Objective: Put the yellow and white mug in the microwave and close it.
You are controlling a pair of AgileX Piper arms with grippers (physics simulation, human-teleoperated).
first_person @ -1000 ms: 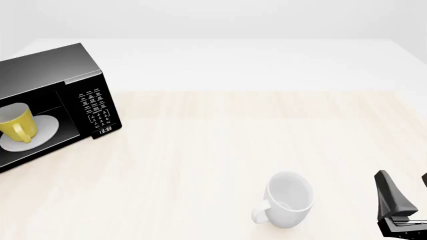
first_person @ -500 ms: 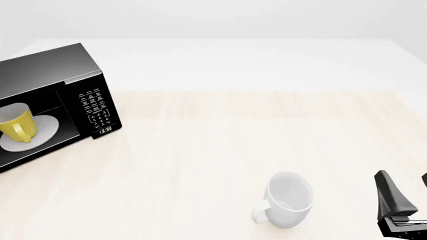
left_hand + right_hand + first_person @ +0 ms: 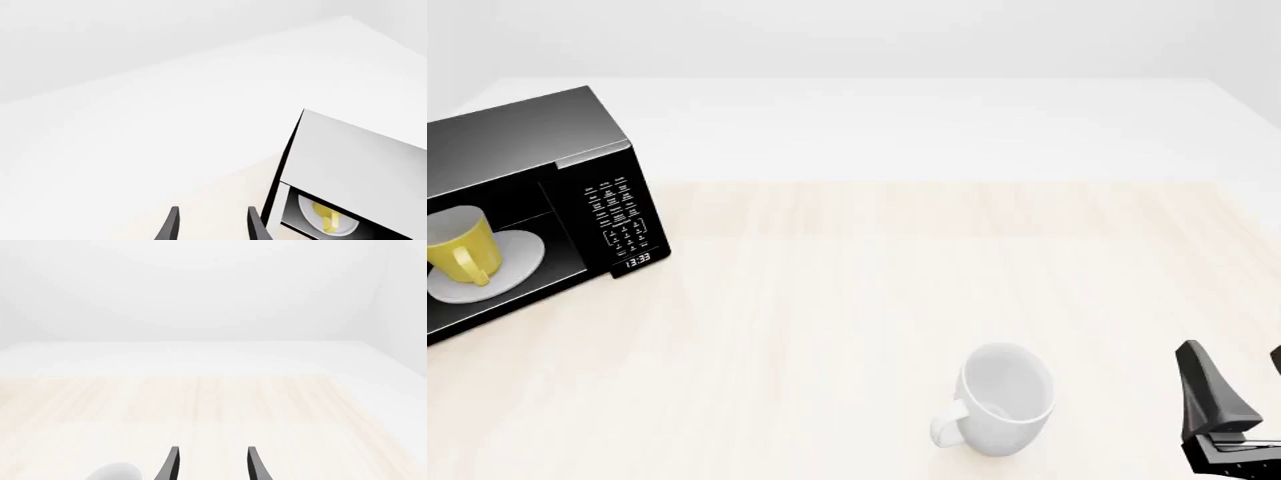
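Pale counter (image 3: 868,300): yellow and white mug (image 3: 457,246) is seen inside microwave (image 3: 527,190) at left edge, well apart from both spread, empty claws: left claw (image 3: 210,225), right claw (image 3: 210,465).

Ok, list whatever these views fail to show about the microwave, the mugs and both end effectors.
- Microwave: front view's left edge cuts it off; its door appears in no view.
- Yellow and white mug: partly cut by that edge; tiny in the left wrist view.
- Keypad: markings too small to read.
- Left end effector: outside the front view.
- White mug: mostly cropped in the right wrist view.
- Right end effector: only partly in frame in the front view.

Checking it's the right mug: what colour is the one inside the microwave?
Yellow outside, on the mug in the microwave; front view shows it best.
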